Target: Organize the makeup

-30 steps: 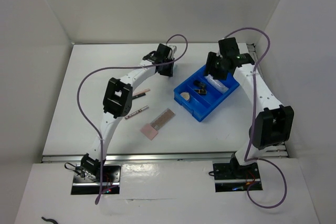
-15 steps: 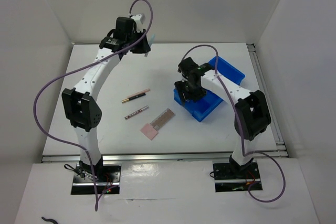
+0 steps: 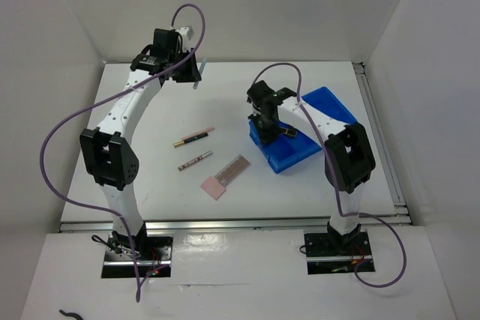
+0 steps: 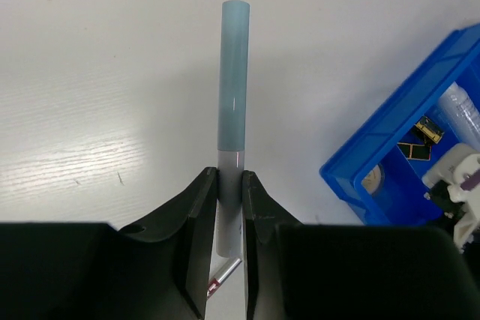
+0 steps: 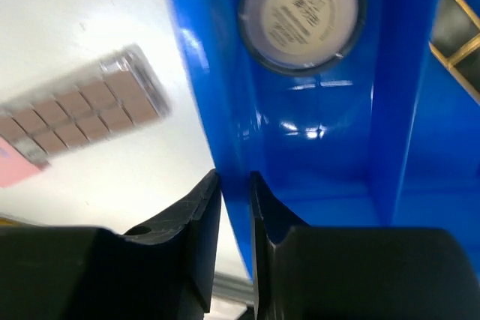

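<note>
- The slim teal tube (image 4: pixel 234 73), smooth and cylindrical, is pinched at its base by the left gripper (image 4: pixel 229 185), which has lifted and moved somewhat left, well apart from the blue tray (image 3: pixel 300 154).
- The right gripper (image 5: pixel 234 189) has just clamped the tray's glossy plastic wall, probably to reposition it.
- A round compact (image 5: pixel 300 13) lies inside the tray; the flat palette (image 3: pixel 225 176) and pencils (image 3: pixel 193 136) wait outside.
</note>
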`<action>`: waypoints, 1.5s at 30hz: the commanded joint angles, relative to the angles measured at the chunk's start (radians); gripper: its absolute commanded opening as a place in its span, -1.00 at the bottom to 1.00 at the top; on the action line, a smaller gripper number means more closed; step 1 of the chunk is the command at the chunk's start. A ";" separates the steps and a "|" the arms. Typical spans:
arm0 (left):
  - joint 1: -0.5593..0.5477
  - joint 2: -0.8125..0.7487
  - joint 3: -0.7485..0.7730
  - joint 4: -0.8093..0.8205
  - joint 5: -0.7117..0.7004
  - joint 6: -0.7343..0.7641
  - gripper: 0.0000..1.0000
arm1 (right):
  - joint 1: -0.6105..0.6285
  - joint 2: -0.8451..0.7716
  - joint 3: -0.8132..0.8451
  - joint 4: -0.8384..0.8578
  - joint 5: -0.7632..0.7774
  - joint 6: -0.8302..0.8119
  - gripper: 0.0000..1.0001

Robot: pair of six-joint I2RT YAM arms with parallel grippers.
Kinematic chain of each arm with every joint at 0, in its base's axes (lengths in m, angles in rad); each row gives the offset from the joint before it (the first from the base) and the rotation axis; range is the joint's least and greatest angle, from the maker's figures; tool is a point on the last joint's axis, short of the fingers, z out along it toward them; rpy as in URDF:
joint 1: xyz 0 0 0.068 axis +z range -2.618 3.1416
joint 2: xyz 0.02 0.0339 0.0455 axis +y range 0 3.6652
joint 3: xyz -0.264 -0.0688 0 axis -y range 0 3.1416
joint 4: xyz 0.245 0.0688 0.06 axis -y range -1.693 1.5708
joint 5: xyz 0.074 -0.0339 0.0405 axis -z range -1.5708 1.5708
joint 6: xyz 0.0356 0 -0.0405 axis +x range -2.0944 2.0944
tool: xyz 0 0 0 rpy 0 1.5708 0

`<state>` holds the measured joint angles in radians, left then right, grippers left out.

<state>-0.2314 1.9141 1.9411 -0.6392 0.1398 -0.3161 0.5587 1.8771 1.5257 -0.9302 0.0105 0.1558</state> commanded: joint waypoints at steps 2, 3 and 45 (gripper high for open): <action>0.007 -0.079 0.005 0.003 0.015 0.018 -1.00 | 0.006 0.106 0.123 0.005 0.034 0.054 -0.81; 0.007 -0.079 0.005 0.003 0.015 0.028 -1.00 | -0.003 0.128 0.183 -0.004 0.034 0.054 -0.84; 0.008 -0.155 -0.010 0.047 0.191 -0.061 -1.00 | -0.288 0.169 0.530 0.259 0.057 0.303 0.40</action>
<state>-0.2001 1.7859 1.8999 -0.6472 0.2409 -0.3431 0.3706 2.1983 2.1117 -0.6655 -0.1009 0.5034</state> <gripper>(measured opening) 0.300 0.701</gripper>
